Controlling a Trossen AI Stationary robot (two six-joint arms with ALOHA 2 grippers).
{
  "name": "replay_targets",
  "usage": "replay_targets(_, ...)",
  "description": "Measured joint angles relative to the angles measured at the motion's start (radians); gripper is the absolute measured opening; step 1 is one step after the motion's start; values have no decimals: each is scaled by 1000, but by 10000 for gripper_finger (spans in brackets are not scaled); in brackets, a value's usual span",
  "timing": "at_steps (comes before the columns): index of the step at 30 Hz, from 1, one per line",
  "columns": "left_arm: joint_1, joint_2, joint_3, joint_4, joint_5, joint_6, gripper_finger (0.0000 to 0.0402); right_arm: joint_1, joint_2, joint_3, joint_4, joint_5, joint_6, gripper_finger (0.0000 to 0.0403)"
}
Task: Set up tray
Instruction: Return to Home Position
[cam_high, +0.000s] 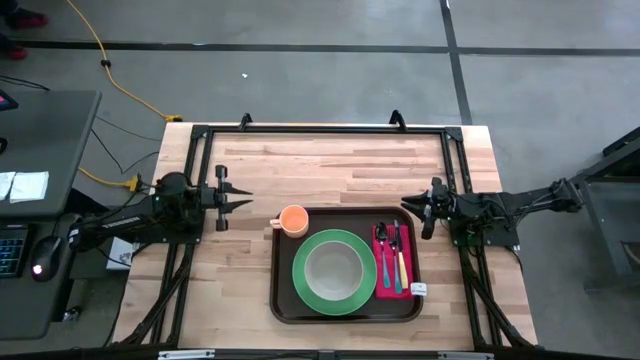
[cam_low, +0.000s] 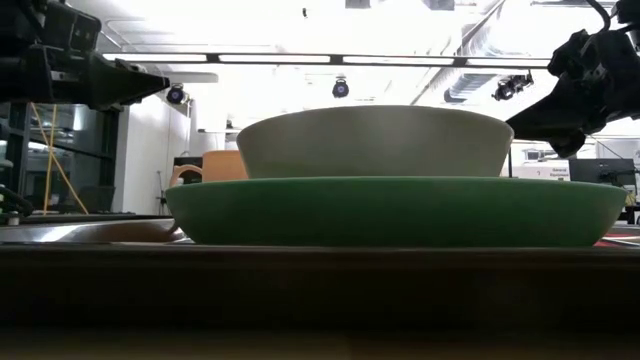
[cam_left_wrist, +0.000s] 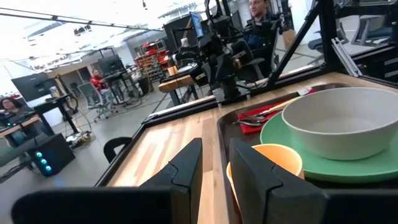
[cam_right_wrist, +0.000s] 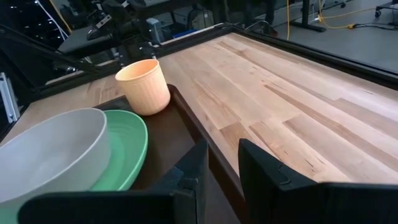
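Note:
The dark brown tray (cam_high: 350, 218) lies on the table's near middle. On it rests a green plate (cam_high: 300, 285) that carries a pale bowl (cam_high: 333, 268). An orange cup (cam_high: 293, 219) stands upright in the tray's far left corner. A red napkin (cam_high: 381, 236) with three utensils (cam_high: 394, 262) lies along its right side. My left gripper (cam_high: 246, 199) hovers left of the cup, narrowly open and empty. My right gripper (cam_high: 405, 203) hovers just beyond the tray's far right corner, narrowly open and empty. The left wrist view shows the cup (cam_left_wrist: 273, 162) just ahead of the left gripper (cam_left_wrist: 216, 155).
Bare wood (cam_high: 330, 165) spreads over the table's far half, and narrower strips lie to either side of the tray. A black frame rail (cam_high: 320, 128) runs around the table's edges. A desk (cam_high: 40, 200) stands off the left side. People (cam_left_wrist: 96, 81) show in the room beyond.

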Motion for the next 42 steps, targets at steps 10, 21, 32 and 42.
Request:
replay_targets(10,0,0,0,0,13,-31,113,0,0,-2,22,-4,4,67)
replay_targets(21,0,0,0,0,23,-20,113,0,0,-2,32,-23,87,67)
replay_targets(32,0,0,0,0,18,-19,113,0,0,-2,33,-24,87,67)
replay_targets(42,0,0,0,0,18,-19,113,0,0,-2,33,-24,87,67)
